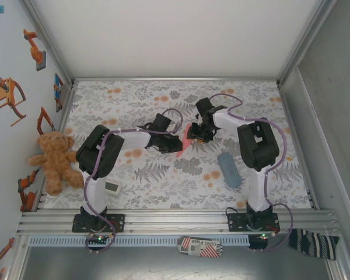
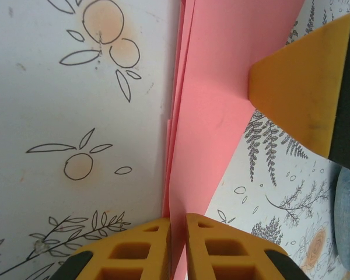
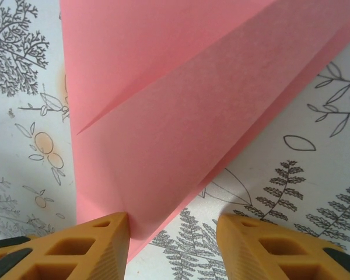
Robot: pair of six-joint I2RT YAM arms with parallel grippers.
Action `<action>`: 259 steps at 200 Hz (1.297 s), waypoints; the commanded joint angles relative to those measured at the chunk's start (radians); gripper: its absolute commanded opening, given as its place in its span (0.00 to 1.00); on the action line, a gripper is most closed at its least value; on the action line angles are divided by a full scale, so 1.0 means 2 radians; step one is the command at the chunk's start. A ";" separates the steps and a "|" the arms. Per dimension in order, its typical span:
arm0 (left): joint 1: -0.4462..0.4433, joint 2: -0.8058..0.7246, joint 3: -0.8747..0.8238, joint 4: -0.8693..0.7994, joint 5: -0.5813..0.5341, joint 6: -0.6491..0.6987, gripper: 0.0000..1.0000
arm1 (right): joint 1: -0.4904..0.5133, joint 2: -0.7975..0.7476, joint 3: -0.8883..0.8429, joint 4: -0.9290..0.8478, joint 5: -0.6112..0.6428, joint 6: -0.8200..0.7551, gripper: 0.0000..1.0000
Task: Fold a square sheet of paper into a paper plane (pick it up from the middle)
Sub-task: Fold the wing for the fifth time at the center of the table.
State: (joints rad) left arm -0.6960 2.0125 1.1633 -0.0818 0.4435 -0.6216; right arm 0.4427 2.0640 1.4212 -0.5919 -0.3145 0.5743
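The folded salmon-pink sheet of paper (image 1: 184, 144) rests on the floral tablecloth between my two grippers. My left gripper (image 1: 171, 142) is shut on one narrow end of it; in the left wrist view the layered paper (image 2: 210, 111) runs up from between the yellow pads (image 2: 141, 251). My right gripper (image 1: 196, 133) is open at the other end. In the right wrist view a folded wing of the paper (image 3: 175, 111) lies against the left pad (image 3: 93, 245), while the right pad (image 3: 268, 245) stands apart from it. One right fingertip (image 2: 306, 87) touches the paper's edge in the left wrist view.
A grey-blue pouch (image 1: 228, 169) lies on the cloth by the right arm. A teddy bear (image 1: 55, 160) sits at the left wall, and a small white device (image 1: 112, 186) lies near the left arm's base. Walls close in the table's left, back and right.
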 commanded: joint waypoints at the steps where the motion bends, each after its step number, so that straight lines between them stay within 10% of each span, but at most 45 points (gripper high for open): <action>1: -0.017 0.059 -0.025 -0.070 -0.065 0.009 0.16 | 0.000 0.026 -0.041 0.044 0.016 -0.010 0.47; 89: -0.019 0.054 -0.020 -0.073 -0.070 0.010 0.17 | -0.012 -0.125 -0.150 0.188 -0.106 -0.013 0.42; 143: -0.019 0.054 -0.019 -0.074 -0.070 0.010 0.17 | -0.005 -0.091 -0.131 0.214 -0.150 0.001 0.13; 259: -0.019 0.053 -0.022 -0.071 -0.068 0.010 0.17 | 0.007 -0.031 -0.097 0.177 -0.108 0.013 0.10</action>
State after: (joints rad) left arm -0.7067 2.0113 1.1763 -0.1047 0.4126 -0.6212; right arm 0.4561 1.9919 1.2076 -0.2073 -0.5644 0.5900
